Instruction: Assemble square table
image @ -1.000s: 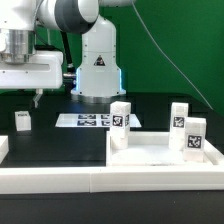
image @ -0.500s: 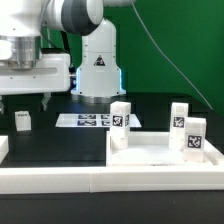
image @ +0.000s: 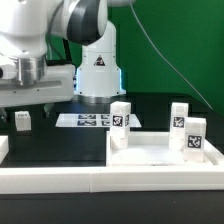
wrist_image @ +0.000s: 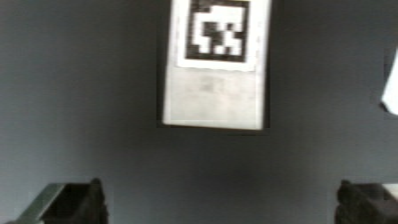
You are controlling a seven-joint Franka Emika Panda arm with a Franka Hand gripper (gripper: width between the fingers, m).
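Observation:
The square table top point(image: 160, 157) lies at the exterior view's right, with three tagged white legs point(image: 121, 115) point(image: 179, 114) point(image: 194, 135) standing on it. A fourth small white tagged leg point(image: 22, 120) lies on the black table at the exterior view's left. My gripper point(image: 22, 103) hangs just above this leg. In the wrist view the leg point(wrist_image: 219, 70) lies below and ahead of my gripper point(wrist_image: 221, 205), with its tag at the far end. The jaws are wide apart and hold nothing. The fingertips point(wrist_image: 71, 203) are still clear of the leg.
The marker board point(image: 88, 120) lies flat in front of the robot base point(image: 98, 70). A long white border rail point(image: 60, 180) runs along the front, with another piece point(image: 3, 148) at the exterior view's left edge. A white edge point(wrist_image: 390, 95) shows beside the leg in the wrist view.
The arm has come down and shifted slightly toward the exterior view's right, bringing the gripper closer above the lone leg. The jaws stay open. The parts have not moved.

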